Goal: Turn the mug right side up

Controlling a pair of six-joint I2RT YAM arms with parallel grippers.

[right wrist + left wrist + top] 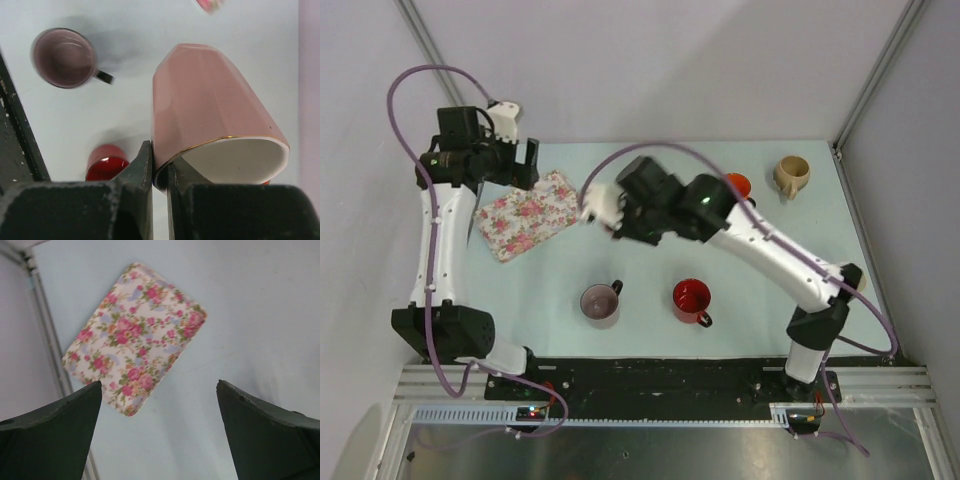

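My right gripper point(160, 165) is shut on the rim of a pink mug point(210, 110) with a gold-edged rim and white inside. One finger is inside the mouth and one outside. The mug is held off the table, its mouth toward the wrist camera and its base pointing away. In the top view the right gripper point(613, 215) holds the mug point(597, 203) above the table's middle, right of the floral mat. My left gripper point(525, 163) is open and empty, raised at the back left; its wrist view shows the gripper point(159, 385) above the mat's corner.
A floral mat point(527, 214) lies at the back left, also in the left wrist view point(135, 335). A mauve mug point(600, 302) and a red mug point(691, 298) stand upright near the front. A tan mug point(791, 175) is at the back right. A red object point(737, 184) is partly hidden behind the right arm.
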